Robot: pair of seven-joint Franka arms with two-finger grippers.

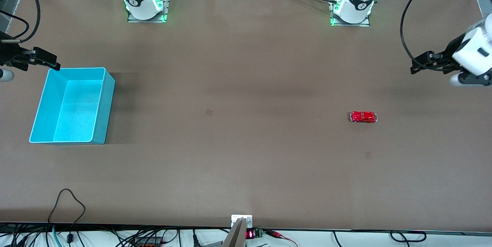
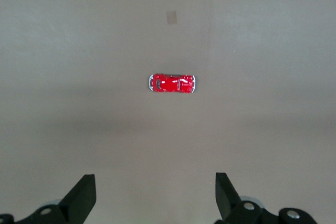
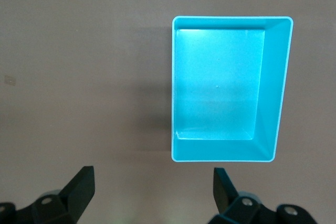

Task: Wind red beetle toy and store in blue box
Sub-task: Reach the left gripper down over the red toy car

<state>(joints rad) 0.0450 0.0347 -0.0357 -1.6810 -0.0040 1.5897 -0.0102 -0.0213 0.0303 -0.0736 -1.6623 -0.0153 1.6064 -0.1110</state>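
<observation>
Brown table (image 1: 246,85), cables (image 1: 65,208) along its edge

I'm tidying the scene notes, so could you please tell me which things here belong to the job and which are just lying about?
Belongs to the job:
red beetle toy
blue box
left gripper, open
right gripper, open

Just lying about:
two small tape marks on the table
cables at the table edge

A robotics lab: two arm bases (image 1: 144,2) bolted to a bare brown table (image 1: 246,170), green status lights glowing, cables (image 1: 115,235) tangled along its edge.
</observation>
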